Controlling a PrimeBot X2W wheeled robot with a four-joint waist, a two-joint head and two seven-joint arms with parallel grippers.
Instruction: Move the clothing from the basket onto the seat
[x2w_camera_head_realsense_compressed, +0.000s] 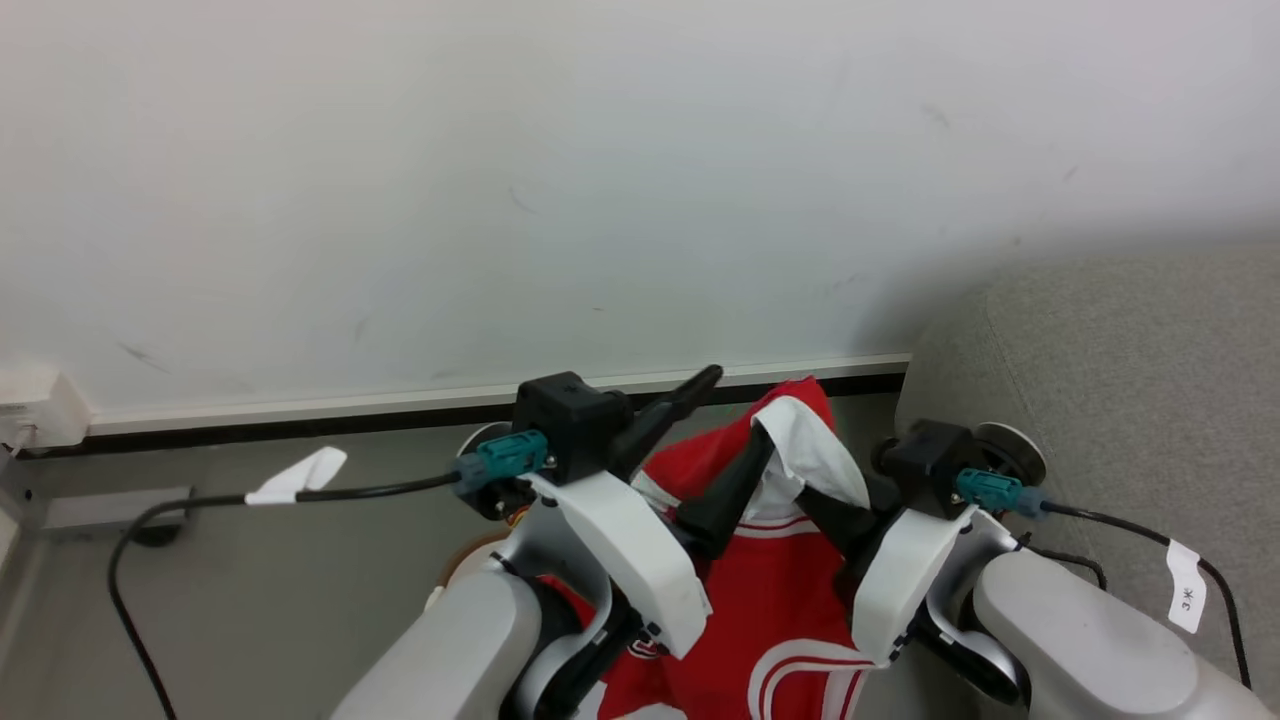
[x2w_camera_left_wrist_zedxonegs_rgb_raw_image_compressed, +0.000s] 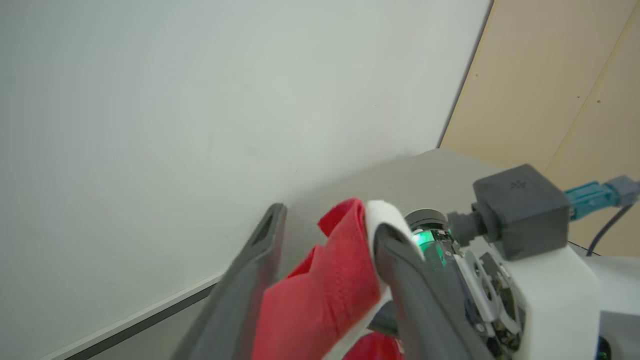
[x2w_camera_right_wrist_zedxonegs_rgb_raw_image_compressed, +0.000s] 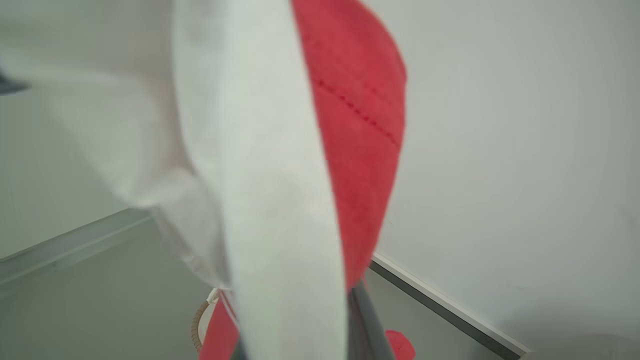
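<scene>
A: State of left gripper (x2w_camera_head_realsense_compressed: 738, 405)?
B: Centre-left in head view, fingers spread wide, unclenched. Red clothing (x2w_camera_head_realsense_compressed: 770, 585) draped over one finger (x2w_camera_left_wrist_zedxonegs_rgb_raw_image_compressed: 415, 280).
A: And right gripper (x2w_camera_head_realsense_compressed: 840, 515)?
B: Centre-right, fingers buried under white fold of same clothing. Gripping it.
A: Where's seat (x2w_camera_head_realsense_compressed: 1130, 350)?
B: Right side of frame, just past right arm.

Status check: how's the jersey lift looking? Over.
Left gripper open, one finger hooked under clothing. Right gripper buried in it, gripping it. Clothing lifted over basket, not yet on seat. No obstruction seen.
</scene>
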